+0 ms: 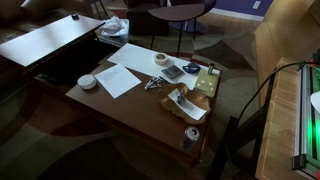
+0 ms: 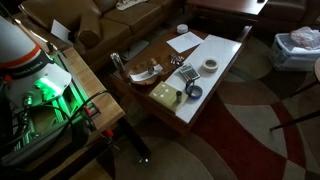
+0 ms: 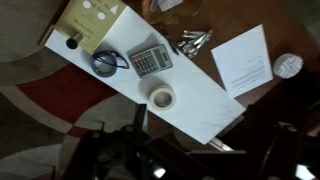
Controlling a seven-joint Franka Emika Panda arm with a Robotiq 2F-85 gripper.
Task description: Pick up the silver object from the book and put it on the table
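Observation:
The silver object [image 3: 193, 40] is a small bunch of metal pieces. It lies on the table [image 3: 205, 100] between the calculator [image 3: 147, 62] and the sheet of paper [image 3: 243, 60], apart from the yellow book [image 3: 90, 22]. It shows in both exterior views [image 1: 152, 83] [image 2: 177, 60], as does the table [image 1: 120, 110] [image 2: 215, 88]. My gripper [image 3: 150, 160] is only dark shapes at the bottom of the wrist view, high above the table. It is open.
On the table are a tape roll [image 3: 162, 97], a blue ring [image 3: 105, 63], a round white item [image 3: 288, 66], a can [image 1: 192, 135] and a brown bowl with paper in it. A pale-topped desk [image 1: 50, 40] and a round dark table [image 1: 180, 12] stand beyond. A sofa [image 2: 110, 20] is alongside.

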